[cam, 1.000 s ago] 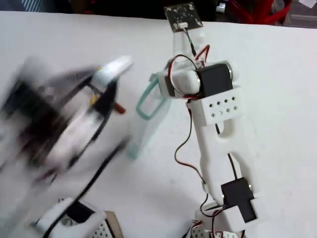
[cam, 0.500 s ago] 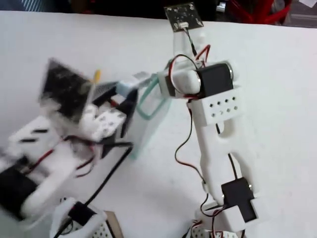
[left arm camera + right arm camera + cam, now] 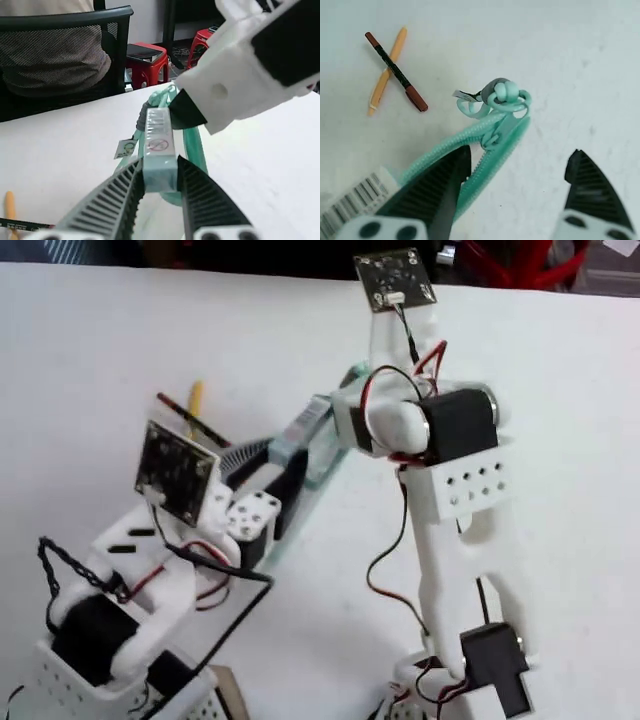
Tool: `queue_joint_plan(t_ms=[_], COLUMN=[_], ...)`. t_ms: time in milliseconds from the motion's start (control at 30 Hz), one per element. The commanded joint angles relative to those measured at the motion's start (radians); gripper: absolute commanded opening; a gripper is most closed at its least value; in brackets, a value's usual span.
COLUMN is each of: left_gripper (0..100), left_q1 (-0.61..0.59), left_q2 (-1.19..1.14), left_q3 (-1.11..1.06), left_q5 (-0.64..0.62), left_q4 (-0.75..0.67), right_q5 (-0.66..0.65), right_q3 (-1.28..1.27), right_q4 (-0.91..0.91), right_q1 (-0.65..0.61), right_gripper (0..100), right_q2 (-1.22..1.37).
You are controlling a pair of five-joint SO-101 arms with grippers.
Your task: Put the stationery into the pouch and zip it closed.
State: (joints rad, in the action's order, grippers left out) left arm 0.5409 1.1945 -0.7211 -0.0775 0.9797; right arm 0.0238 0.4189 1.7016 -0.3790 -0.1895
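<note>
While the left gripper (image 3: 160,167) squeezes a small eraser (image 3: 159,145) right at the mouth of the green pouch (image 3: 485,132), the right gripper (image 3: 520,152) hangs wide open over the pouch's zipper end. Two pens (image 3: 390,62) lie near the pouch. I think the eraser goes in next, so the mouth must be open.

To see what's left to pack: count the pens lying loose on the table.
2: an orange pen and a dark pen, lying crossed on the table near the pouch. Others may be hidden.
</note>
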Motion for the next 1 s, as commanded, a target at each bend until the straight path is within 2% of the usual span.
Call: queue_joint_plan(t_ms=[0, 200, 367, 600, 800, 967], left_gripper=[9, 9, 8, 8, 8, 8], left_q1=[0.036, 0.036, 0.001, -0.019, -0.022, -0.09], left_q2=[0.004, 0.004, 0.005, 0.01, 0.01, 0.005], left_q3=[-0.035, -0.081, -0.081, -0.074, -0.074, -0.072], left_q5=[-0.006, 0.094, 0.14, 0.173, 0.331, 0.479], left_q4=[-0.038, -0.043, -0.038, -0.002, -0.002, -0.009], right_q5=[-0.002, -0.003, -0.061, -0.058, -0.057, -0.06], right_q3=[0.005, 0.005, 0.006, 0.005, 0.009, -0.018], right_q4=[-0.005, -0.015, -0.041, -0.125, -0.162, -0.166], right_q1=[-0.005, -0.002, 0.01, 0.033, 0.035, 0.031], right_gripper=[30.1, 30.1, 30.1, 30.1, 30.1, 30.1], right_q2=[-0.041, -0.039, -0.042, -0.039, -0.047, -0.033])
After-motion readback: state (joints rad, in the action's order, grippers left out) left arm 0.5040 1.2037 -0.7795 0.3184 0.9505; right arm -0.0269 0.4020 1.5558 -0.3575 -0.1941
